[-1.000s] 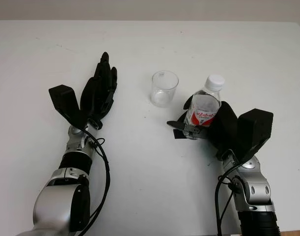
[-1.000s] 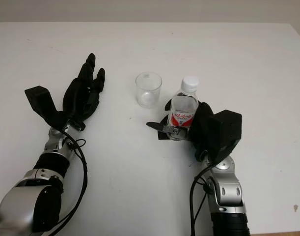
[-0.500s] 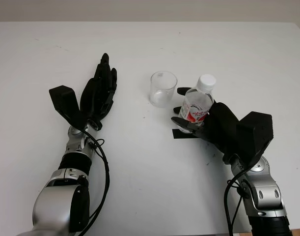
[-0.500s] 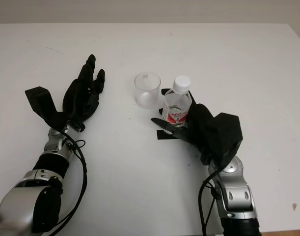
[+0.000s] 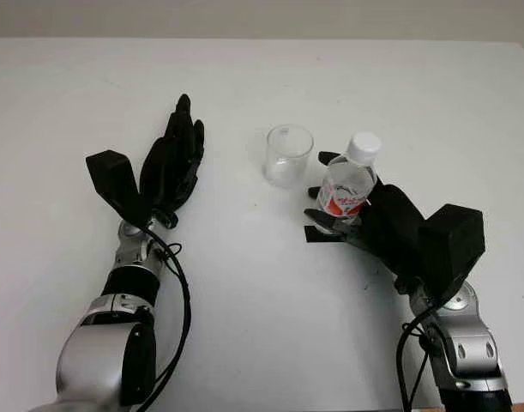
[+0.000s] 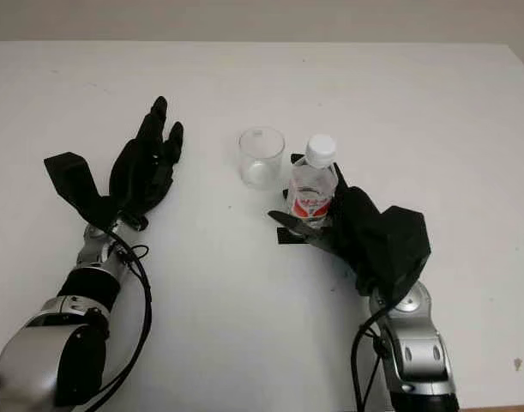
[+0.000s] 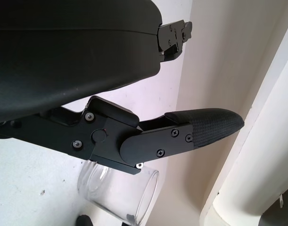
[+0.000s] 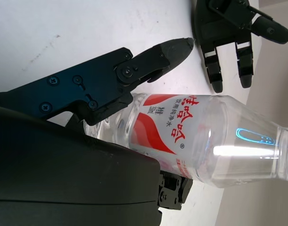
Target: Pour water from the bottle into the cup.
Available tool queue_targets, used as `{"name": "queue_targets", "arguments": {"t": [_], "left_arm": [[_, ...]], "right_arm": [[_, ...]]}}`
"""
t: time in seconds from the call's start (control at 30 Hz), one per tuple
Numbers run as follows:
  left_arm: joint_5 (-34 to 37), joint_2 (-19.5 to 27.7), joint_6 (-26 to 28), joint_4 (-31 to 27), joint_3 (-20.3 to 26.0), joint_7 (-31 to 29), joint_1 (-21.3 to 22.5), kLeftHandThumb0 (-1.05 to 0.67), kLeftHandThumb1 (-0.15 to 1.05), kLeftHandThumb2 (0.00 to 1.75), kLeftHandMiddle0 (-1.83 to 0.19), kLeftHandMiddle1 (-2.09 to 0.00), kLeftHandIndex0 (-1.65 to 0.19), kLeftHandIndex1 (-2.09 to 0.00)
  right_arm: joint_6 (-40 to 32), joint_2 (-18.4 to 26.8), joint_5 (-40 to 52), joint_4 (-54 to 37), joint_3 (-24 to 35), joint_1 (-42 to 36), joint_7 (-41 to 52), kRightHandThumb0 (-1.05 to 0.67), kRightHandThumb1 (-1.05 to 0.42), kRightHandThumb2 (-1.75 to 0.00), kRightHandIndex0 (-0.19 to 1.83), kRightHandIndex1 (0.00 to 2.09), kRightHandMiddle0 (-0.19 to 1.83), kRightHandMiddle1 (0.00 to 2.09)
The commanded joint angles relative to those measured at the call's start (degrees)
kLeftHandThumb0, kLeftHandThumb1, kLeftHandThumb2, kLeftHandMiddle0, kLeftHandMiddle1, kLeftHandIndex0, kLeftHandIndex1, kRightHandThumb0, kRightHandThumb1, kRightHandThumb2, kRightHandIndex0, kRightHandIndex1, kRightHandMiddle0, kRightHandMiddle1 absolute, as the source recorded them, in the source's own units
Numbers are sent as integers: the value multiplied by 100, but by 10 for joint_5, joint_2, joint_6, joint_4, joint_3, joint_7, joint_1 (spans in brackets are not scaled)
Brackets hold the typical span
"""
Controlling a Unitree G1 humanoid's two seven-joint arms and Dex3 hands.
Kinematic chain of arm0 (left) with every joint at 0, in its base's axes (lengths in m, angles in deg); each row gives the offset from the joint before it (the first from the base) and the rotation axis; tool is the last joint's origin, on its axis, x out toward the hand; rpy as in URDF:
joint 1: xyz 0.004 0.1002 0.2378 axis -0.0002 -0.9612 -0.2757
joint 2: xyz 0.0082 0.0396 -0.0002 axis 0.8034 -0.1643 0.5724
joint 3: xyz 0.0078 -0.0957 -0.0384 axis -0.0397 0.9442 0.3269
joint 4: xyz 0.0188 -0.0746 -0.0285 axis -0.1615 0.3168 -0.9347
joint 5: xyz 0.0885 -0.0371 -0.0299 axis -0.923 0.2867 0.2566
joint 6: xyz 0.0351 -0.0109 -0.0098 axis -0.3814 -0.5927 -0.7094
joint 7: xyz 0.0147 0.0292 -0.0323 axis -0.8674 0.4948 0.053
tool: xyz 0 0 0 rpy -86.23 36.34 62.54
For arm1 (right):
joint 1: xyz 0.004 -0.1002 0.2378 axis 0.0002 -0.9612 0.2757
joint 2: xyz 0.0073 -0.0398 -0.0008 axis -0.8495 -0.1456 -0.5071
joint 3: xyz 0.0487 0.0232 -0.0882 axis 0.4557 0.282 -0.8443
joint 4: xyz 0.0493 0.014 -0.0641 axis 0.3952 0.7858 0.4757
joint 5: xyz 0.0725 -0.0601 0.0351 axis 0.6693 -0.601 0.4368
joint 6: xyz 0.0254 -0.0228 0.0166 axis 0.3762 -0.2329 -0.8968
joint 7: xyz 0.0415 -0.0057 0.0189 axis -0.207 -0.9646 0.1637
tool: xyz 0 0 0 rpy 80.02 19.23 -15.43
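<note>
Water bottle [image 5: 346, 184]: clear plastic, red-and-white label, white cap on. Right of frame centre in the head views, long axis near upright, neck leaning slightly toward upper right. Cap appears still screwed on; judged that pouring cannot begin as it stands.

Clear plastic cup [image 5: 288, 156]: upright, open mouth up, just beside the bottle to its upper left. Close, not touching as far as can be seen. Cup looks empty.

Right hand [image 5: 343, 215]: fingers opened around the bottle's labelled lower body, thumb in front near the base, the others behind it; the right wrist view confirms label pressed against the palm shell. Forearm runs in from lower right. Whether the bottle base sits on the white table [image 5: 262, 309] or is just lifted, cannot tell.

Key relation: cup lies up-left of the bottle, so the tilt should go that way, neck over the rim.

Left hand [image 5: 176, 163]: open, holding nothing, left of centre, fingers pointing toward top of frame. Near the cup, on its left side, clear of it.
</note>
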Motion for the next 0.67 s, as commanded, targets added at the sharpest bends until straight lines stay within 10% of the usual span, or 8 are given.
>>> {"name": "queue_targets", "arguments": {"t": [0.0, 0.63], "left_arm": [[2, 5, -3, 7, 3, -4, -1, -81, 105, 63, 19, 0, 19, 0], [1, 5, 0, 6, 0, -1, -1, -82, 105, 61, 19, 0, 19, 0]], "right_arm": [[-3, 11, -10, -10, 19, -25, -14, -74, -87, -6, -14, 20, -18, 44], [57, 31, 17, -18, 66, -35, 13, -90, -90, -6, -19, 1, -18, 9]]}}
